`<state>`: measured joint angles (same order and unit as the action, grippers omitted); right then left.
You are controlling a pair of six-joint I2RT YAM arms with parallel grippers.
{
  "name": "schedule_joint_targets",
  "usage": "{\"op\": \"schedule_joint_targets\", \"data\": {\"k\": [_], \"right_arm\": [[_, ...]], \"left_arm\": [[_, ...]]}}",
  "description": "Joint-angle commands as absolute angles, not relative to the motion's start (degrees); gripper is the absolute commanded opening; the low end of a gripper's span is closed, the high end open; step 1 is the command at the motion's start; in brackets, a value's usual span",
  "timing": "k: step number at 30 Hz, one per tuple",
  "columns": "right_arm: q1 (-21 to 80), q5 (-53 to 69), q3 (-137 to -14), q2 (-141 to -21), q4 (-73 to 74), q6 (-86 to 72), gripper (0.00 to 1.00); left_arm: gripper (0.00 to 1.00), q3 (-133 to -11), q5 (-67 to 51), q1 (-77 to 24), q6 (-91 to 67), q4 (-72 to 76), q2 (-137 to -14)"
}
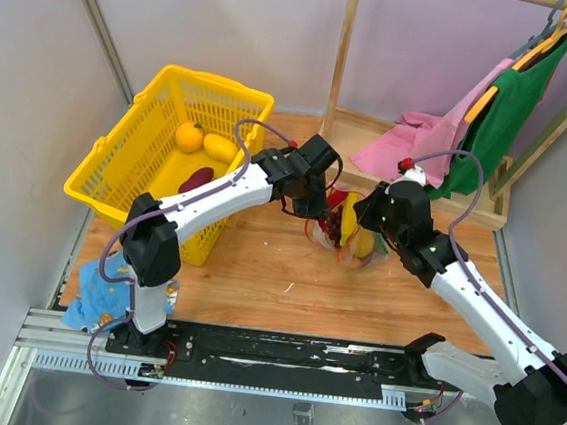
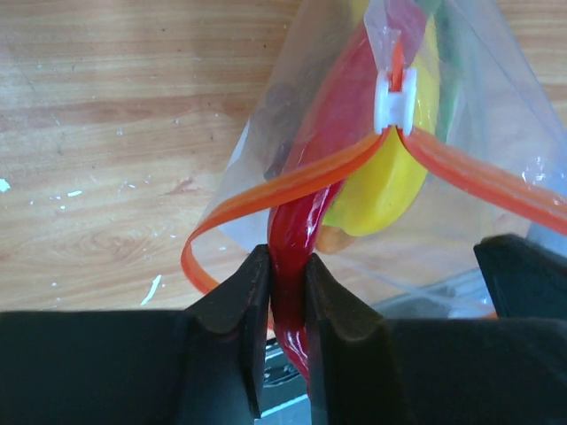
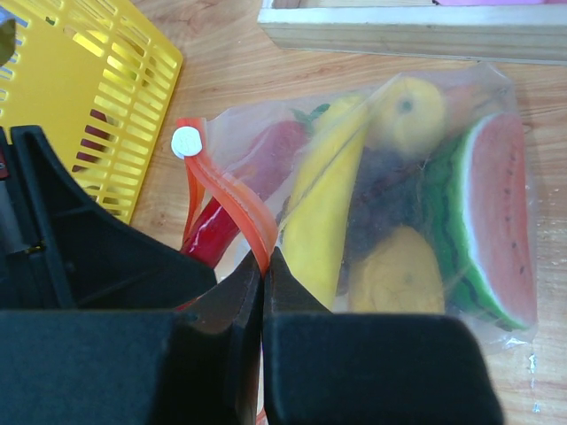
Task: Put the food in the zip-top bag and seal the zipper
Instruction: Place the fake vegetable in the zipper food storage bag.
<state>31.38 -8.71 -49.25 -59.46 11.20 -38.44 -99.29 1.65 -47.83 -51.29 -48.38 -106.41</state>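
The clear zip-top bag is held up by its mouth over the wood table between both arms, also seen from above. Inside it are a watermelon wedge, a banana, round yellow fruits and a dark piece. The red zipper gapes open, with its white slider at one end. My left gripper is opening around a long red chili that reaches into the bag's mouth. My right gripper is shut on the zipper strip at the mouth's edge.
A yellow basket stands at the left with an orange fruit, a yellow piece and a purple piece. A wooden rack with pink and green clothes is behind. A blue cloth lies near left.
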Motion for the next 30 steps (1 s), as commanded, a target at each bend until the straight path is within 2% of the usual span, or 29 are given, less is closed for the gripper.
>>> {"op": "schedule_joint_targets", "data": {"k": [1, 7, 10, 20, 30], "right_arm": [[32.5, -7.1, -48.7, -58.3, 7.9, -39.1, 0.01], [32.5, -6.3, -48.6, -59.1, 7.4, -39.0, 0.01], [32.5, -6.2, -48.9, -59.2, 7.4, -38.6, 0.01], [32.5, -5.1, -49.5, -59.1, 7.6, -36.2, 0.01], [32.4, -0.8, -49.9, -59.6, 7.2, -34.5, 0.01]], "left_arm": [[0.27, -98.7, 5.6, -48.9, -52.7, -44.7, -107.1], [0.49, -100.1, 3.8, -49.5, -51.3, -44.0, -108.0], [0.56, -99.6, 4.0, -49.5, -50.9, -44.2, -106.7], [0.58, -96.7, 7.5, -49.5, -48.0, -49.2, -99.8], [0.60, -83.5, 8.6, -48.3, -45.2, -43.9, -93.6]]}}
